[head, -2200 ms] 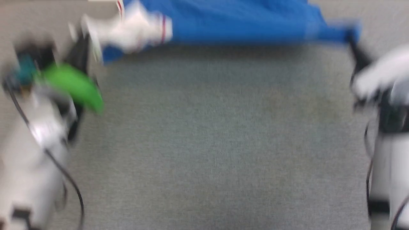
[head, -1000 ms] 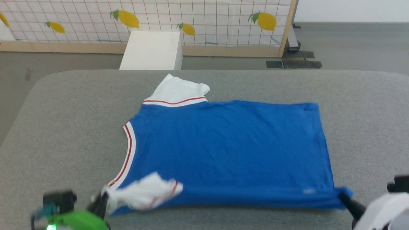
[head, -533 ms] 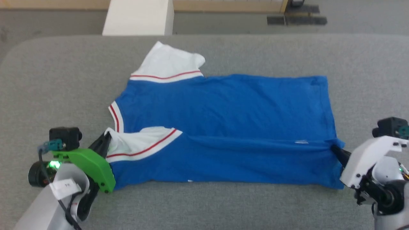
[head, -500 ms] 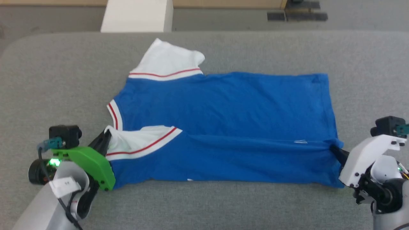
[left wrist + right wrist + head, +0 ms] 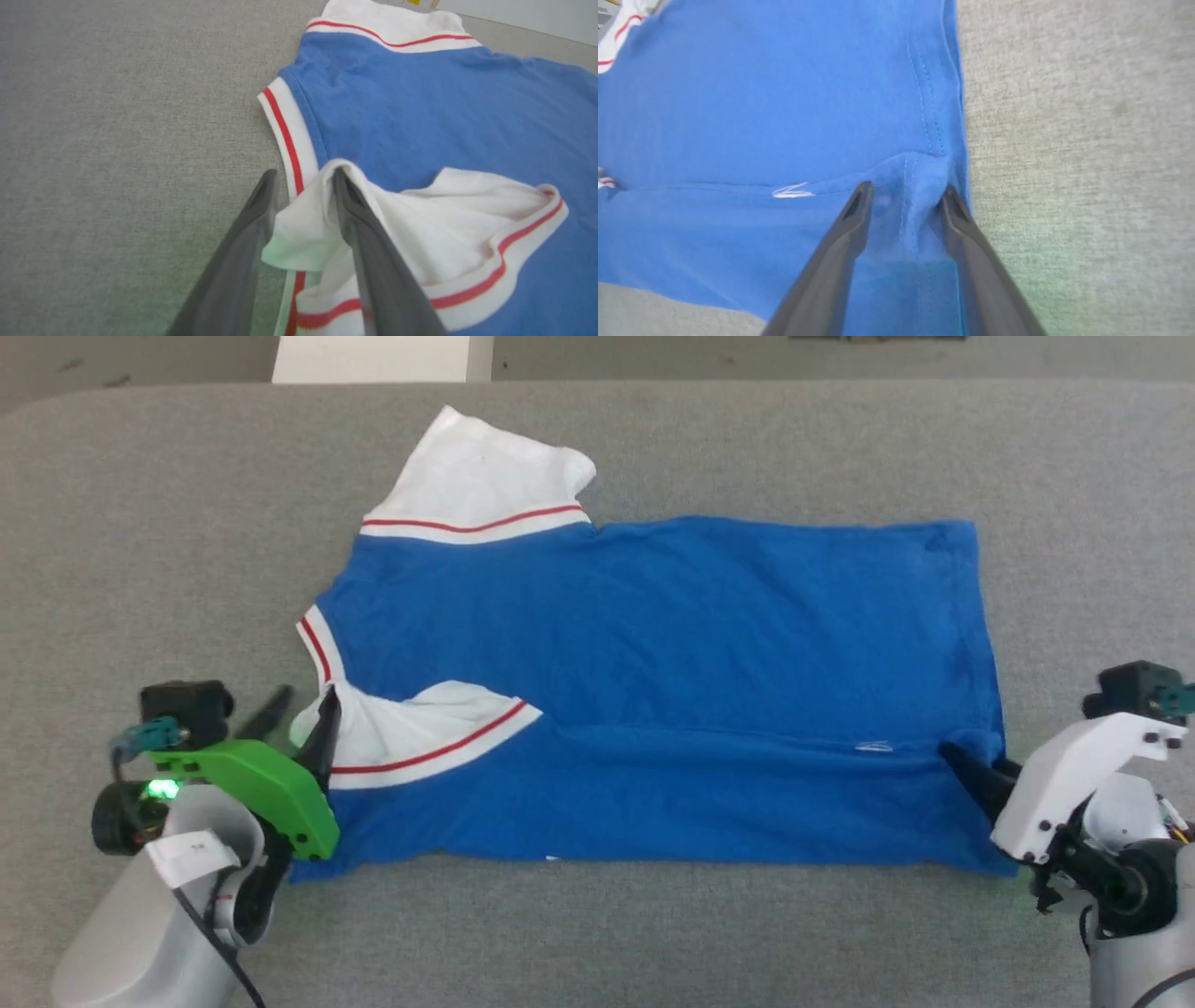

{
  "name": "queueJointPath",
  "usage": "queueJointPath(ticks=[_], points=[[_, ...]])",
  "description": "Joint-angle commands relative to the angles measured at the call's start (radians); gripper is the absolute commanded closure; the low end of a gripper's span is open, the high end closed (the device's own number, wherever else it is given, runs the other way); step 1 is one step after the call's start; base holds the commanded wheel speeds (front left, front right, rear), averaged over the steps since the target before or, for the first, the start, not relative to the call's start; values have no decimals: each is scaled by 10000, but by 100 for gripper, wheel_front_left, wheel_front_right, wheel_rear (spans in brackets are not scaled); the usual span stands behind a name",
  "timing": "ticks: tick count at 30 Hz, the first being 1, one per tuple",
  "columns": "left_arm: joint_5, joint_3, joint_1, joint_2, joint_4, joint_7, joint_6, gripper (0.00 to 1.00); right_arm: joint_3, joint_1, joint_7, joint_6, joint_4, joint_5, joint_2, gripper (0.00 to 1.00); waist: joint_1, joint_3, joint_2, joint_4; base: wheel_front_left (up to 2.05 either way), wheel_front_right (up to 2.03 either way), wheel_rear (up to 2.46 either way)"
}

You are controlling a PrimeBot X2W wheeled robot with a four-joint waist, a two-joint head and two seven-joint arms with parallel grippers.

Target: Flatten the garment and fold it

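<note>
The garment [image 5: 653,644], a bright blue T-shirt with white sleeves and red-and-white trim, lies spread on the grey padded table [image 5: 168,523], collar to the left. Its near long edge is folded over onto the body. My left gripper [image 5: 310,695] stands open at the near white sleeve [image 5: 411,728]. In the left wrist view the fingers [image 5: 252,224] are apart with loose sleeve cloth [image 5: 303,224] lying between them. My right gripper [image 5: 962,761] is open at the near right hem corner. The right wrist view shows a bunched blue hem [image 5: 915,186] between its spread fingers [image 5: 840,242].
A white box [image 5: 373,350] stands beyond the table's far edge, at the top left. Bare grey table surface surrounds the garment on all sides, with a wide strip along the near edge.
Both grippers, shut on the sleeve and the hem corner before, have opened and let the cloth go. The folded-over near edge now rests on the shirt. The head camera has tilted down.
</note>
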Motion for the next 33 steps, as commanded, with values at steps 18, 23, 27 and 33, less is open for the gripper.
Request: queueJointPath(ticks=[18, 23, 27, 33], points=[[-1127, 287, 3399, 408, -3677, 2602, 3049, 0, -1117, 1985, -609, -19, -1789, 1128, -19, 0, 0, -1331, -1, 263, 0, 0, 0], [-1007, 48, 3002, 467, -3450, 3211, 3298, 0, -1009, 2007, -594, -19, -1951, 1227, -18, 0, 0, -1116, -1, 97, 0, 0, 0], [-913, -230, 2548, 612, -2749, 3865, 3289, 0, -828, 1950, -583, -19, -2035, 1275, -18, 0, 0, -980, -1, -102, 0, 0, 0], [-1069, -373, 2450, 648, -2455, 4242, 3102, 100, -586, 2234, -375, -19, -2406, 766, -18, 0, 0, -920, -1, -258, 0, 0, 0]])
